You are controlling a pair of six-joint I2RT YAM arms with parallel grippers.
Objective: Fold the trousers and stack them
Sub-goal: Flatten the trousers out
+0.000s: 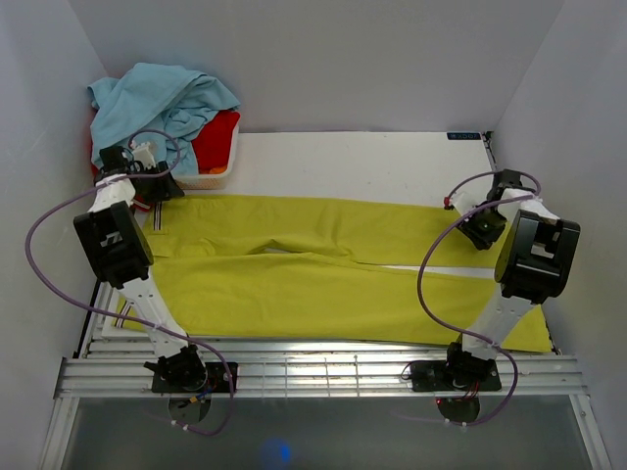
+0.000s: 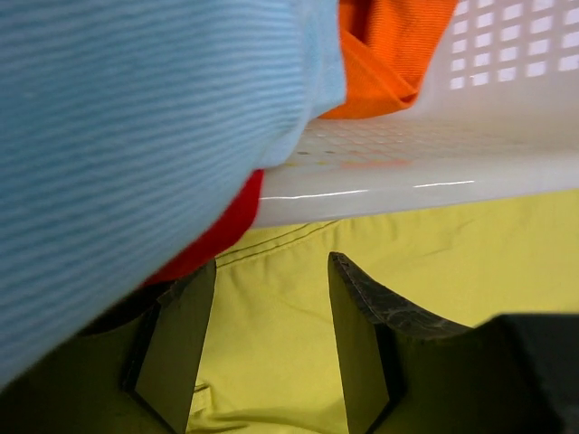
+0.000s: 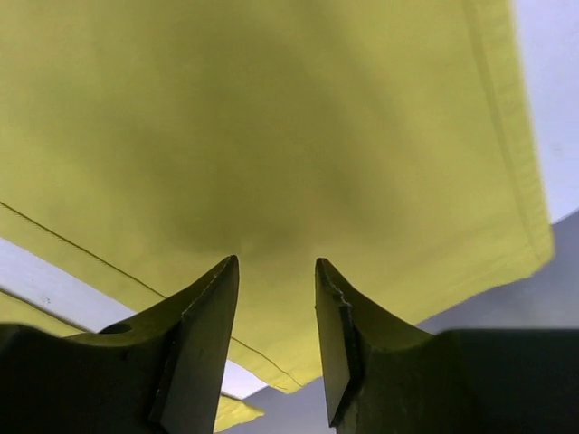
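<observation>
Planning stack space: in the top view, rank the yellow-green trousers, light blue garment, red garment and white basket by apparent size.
1. trousers, clearly largest
2. light blue garment
3. red garment and white basket: both mostly covered, not rankable

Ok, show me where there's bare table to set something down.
Bare table lies behind the trousers, between the basket and the right wall. A thin sliver shows between the legs at right. Crowded: the far left corner, with basket and heaped clothes.
</observation>
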